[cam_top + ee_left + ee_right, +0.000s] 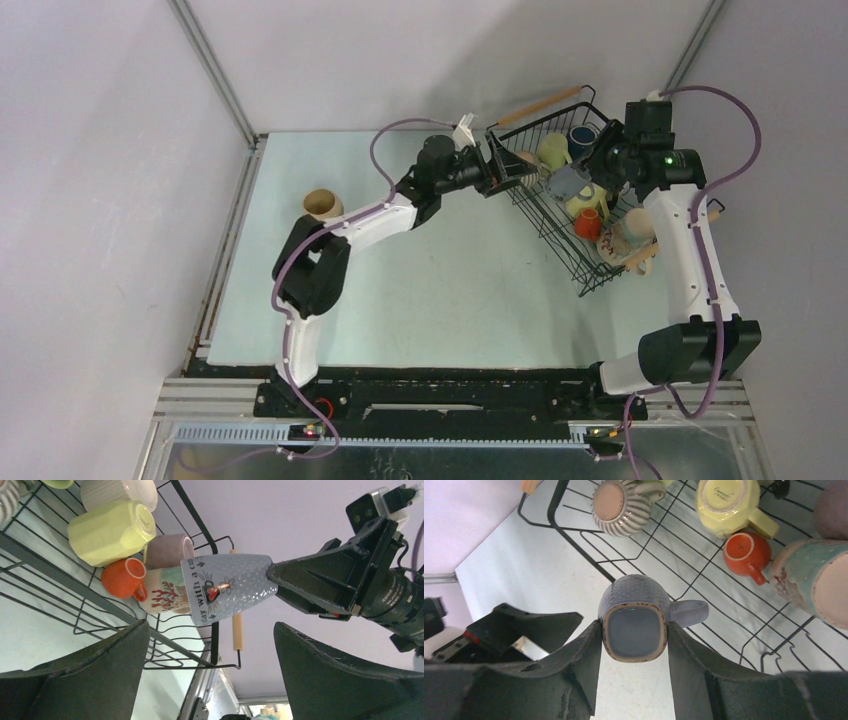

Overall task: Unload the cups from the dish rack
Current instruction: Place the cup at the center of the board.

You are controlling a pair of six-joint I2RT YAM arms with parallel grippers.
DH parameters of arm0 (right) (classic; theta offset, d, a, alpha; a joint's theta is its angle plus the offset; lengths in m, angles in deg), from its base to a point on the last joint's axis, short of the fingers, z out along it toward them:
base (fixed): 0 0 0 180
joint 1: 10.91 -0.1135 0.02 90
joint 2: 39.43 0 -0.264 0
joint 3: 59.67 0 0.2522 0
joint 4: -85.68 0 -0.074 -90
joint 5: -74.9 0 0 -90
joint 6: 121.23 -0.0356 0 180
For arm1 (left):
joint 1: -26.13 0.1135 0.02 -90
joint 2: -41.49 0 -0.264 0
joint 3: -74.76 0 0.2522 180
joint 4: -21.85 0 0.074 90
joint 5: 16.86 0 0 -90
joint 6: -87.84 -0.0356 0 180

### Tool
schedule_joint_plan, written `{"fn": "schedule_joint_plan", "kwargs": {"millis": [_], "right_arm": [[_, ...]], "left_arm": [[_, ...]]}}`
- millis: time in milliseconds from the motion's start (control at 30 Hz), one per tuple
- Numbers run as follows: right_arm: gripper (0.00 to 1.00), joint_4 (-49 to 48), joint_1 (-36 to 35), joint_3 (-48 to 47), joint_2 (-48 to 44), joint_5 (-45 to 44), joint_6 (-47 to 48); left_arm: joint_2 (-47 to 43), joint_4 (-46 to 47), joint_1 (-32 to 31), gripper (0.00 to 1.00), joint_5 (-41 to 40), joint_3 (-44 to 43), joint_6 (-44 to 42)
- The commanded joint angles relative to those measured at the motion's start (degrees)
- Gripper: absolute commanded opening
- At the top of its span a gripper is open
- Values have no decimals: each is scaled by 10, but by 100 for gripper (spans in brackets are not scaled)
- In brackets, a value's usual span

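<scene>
The black wire dish rack (550, 245) with wooden bar handles stands at the right of the table. My right gripper (634, 630) is shut on a blue-grey printed mug (634, 615), held above the rack's left part (568, 182). In the rack lie a ribbed beige cup (616, 505), a yellow-green cup (724, 502), a small orange cup (746, 552), a floral cup (814, 575) and a mauve cup (167, 550). My left gripper (210, 630) is open and holds nothing. It hovers at the rack's left edge (497, 168), facing the held mug (227, 587).
A tan cup (323, 205) stands upright on the pale table (400, 290) at the left, beside the left arm. Grey walls and metal frame posts close in the table's back and sides. The rack nearly touches the right arm.
</scene>
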Motion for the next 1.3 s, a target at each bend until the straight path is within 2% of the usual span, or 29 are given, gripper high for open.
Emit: {"fn": "schedule_joint_plan", "kwargs": {"millis": [0,333,567,733,867,1167,1267], "right_arm": [[26,-25,2,-29,-22,41,-22],[26,-47,3,-22,-20,94,-39],[26,-66,22,-10,-15,157,-51],[26,-83,34,-6,-7,219,-64],[26,-93,39,-3,-1,259,-71],[26,-114,44,18,-6,312,-84],[26,-120,46,25,-8,328,-88]], "left_arm": [[18,91,-3,99,23,-33,79],[49,184,-6,99,38,-27,183],[57,302,-7,96,41,-10,277],[54,393,-6,87,38,9,344],[52,455,-6,73,34,19,389],[47,478,-6,51,36,10,417],[49,479,-6,47,36,1,421]]}}
